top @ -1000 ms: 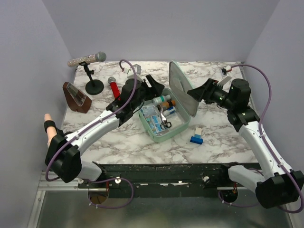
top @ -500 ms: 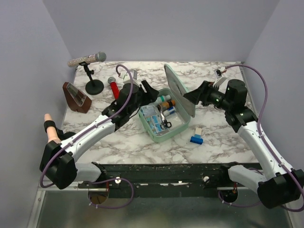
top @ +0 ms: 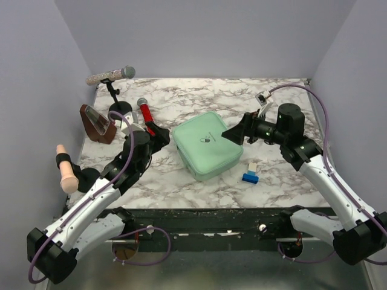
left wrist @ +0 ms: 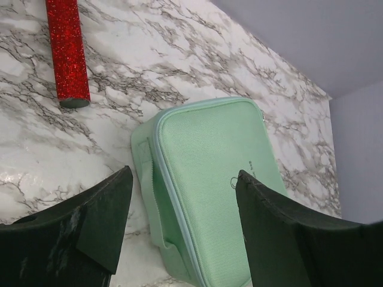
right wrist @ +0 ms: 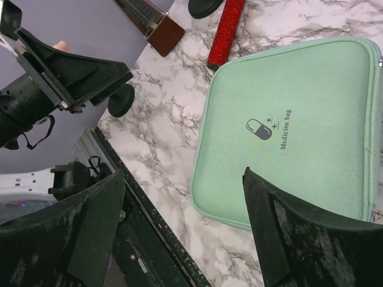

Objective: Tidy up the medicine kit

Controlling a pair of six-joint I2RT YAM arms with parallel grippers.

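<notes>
I am looking down on a white surface point(top: 181, 178) veined in grey like marble, walled on three sides by plain lavender panels, with a black rail along its near edge.

The medicine kit point(top: 208, 144) lies shut at the centre of the surface. It is one mint-green, rounded-rectangular case of woven fabric with a paler zip line around its rim. A dark pill logo point(right wrist: 258, 128) and the words "Medicine bag" show on the lid.

Two arms flank it. The left claw point(left wrist: 184, 177) hangs at the kit's 9 o'clock, its fingers spread and holding nothing. The right claw point(right wrist: 182, 174) hangs over the kit's 3 o'clock edge, also spread and empty.

There are two microphones. A red glitter microphone point(top: 145, 112) lies flat at the kit's 10 o'clock. A silver glitter microphone point(top: 109, 77) sits on a black round-based stand point(top: 120, 110) further out toward 10 o'clock.

One brown wooden metronome point(top: 97, 122), wedge-shaped, stands beyond the left claw at 9 o'clock. One small blue-and-white box point(top: 251, 172) sits at the kit's 4 o'clock, just beside it.
</notes>
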